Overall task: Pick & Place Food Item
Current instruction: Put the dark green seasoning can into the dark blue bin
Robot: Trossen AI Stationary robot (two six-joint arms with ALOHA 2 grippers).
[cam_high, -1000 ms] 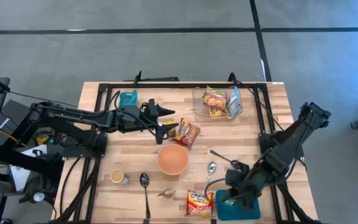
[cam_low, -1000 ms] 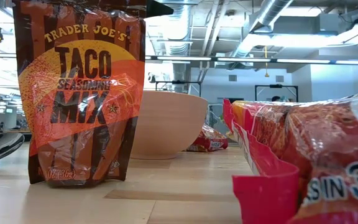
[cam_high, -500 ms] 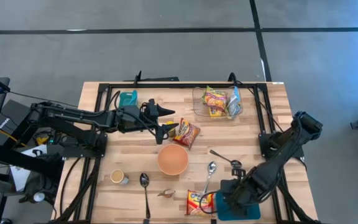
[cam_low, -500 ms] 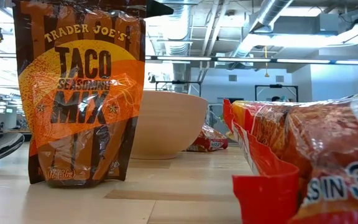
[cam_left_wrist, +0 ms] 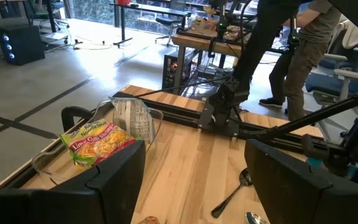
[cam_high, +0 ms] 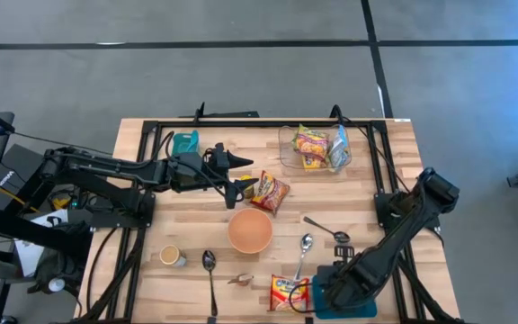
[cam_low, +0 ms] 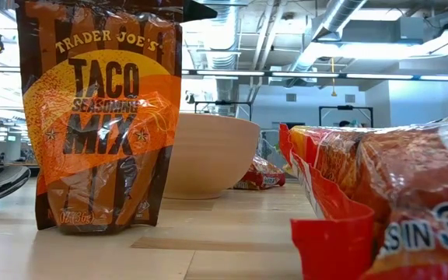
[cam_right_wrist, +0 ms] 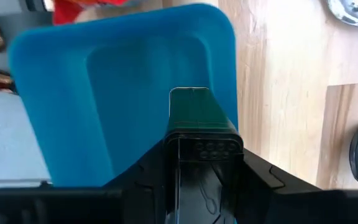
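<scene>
The right claw [cam_high: 331, 290] hovers over the blue tray [cam_right_wrist: 104, 93], the noodle packet [cam_high: 288, 292] just beside; the left claw [cam_high: 241, 191] hangs open, farther off

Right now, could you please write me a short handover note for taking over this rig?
Right gripper: at the near table edge, hovering over the blue lid.
Left gripper: open, empty, hovering beside the red snack packet mid-table.
Clear container at the far side holds a noodle packet; another noodle packet lies beside the lid; orange-pink bowl is empty.
Left: place remaining food.
</scene>
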